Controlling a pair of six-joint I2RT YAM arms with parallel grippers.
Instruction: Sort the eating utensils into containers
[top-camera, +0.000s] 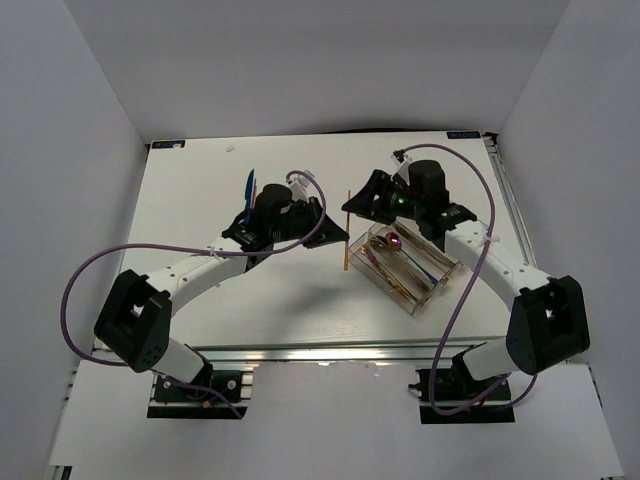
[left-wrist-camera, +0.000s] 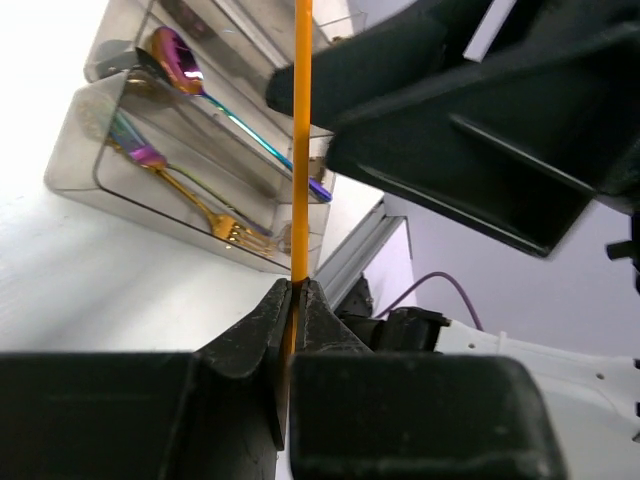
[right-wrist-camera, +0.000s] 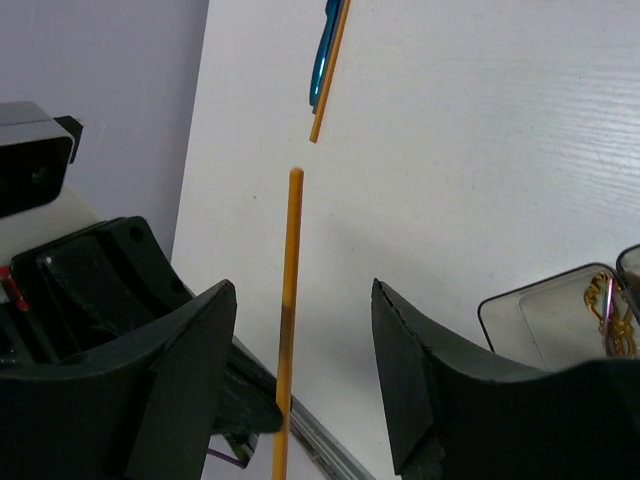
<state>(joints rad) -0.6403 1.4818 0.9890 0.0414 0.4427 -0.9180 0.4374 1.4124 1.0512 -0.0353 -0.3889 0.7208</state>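
My left gripper is shut on a thin gold-brown chopstick and holds it roughly level above the table, just left of the smoky clear tray. It also shows in the top view, with the chopstick beside it. My right gripper is open. Its jaws stand either side of the same chopstick without touching it. The tray holds a rainbow spoon and a gold fork. A second chopstick and a blue piece lie on the table farther off.
The blue piece lies at the back left of the white table, behind the left arm. The tray's near corner shows beside the right finger. Purple cables loop off both arms. The table's metal front rail runs along the near edge.
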